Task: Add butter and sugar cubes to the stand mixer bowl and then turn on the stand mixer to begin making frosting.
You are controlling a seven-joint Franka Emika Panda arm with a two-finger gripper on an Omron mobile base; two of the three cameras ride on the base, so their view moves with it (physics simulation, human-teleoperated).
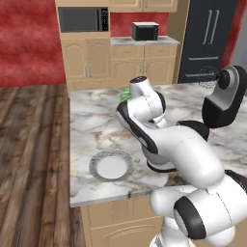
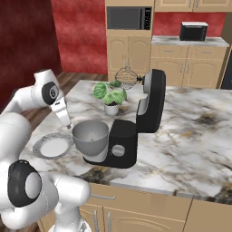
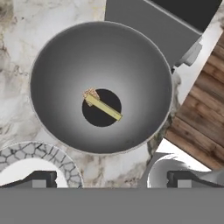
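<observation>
While the hand (image 3: 109,179) hangs above the stand mixer bowl (image 3: 65,57) with its two dark fingers spread wide and nothing between them, the camera on it looks straight down into the bowl. At the bottom of that grey metal bowl lies the butter (image 3: 104,108), a thin yellow stick set at a slant across the dark centre, and a tan sugar cube (image 3: 90,94) sits touching its upper end. From the right base view, the bowl (image 2: 90,136) rests on the black base of the stand mixer (image 2: 122,145), whose head (image 2: 152,102) is tilted back and up, a wire whisk (image 2: 126,77) pointing out from it and a small grey knob (image 2: 118,150) on its side. Just beside the bowl, on the marbled surface (image 2: 190,131), lies a white plate (image 2: 53,146) with a grey scalloped rim. Behind the mixer stands a small potted plant (image 2: 110,97). Wooden cabinets, a microwave (image 2: 129,18) and a red wall close the room beyond.
</observation>
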